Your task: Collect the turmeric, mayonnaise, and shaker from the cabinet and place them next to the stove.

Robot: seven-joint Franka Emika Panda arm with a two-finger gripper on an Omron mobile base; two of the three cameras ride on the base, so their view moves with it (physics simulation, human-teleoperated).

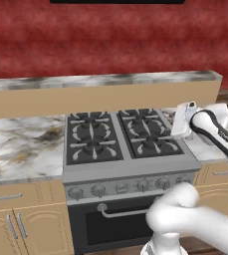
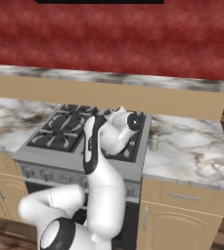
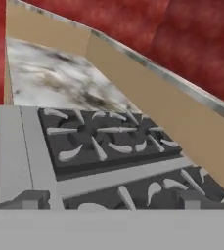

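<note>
The shaker (image 2: pixel 154 142) stands on the tabletop (image 2: pixel 191 146) just beside the stove (image 2: pixel 84 132) — fingers (image 3: pixel 33 199) spread wide, holding nothing.

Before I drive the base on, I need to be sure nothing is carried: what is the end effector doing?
End effector: open, holding nothing, hovering over the stove.

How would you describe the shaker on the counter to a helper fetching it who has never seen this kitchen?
Find the black four-burner stove set in the marble counter. Just off the stove's right edge stands the shaker, upright on the counter. It is a small slim pale grey cylinder with a narrower cap, standing alone there.
</note>
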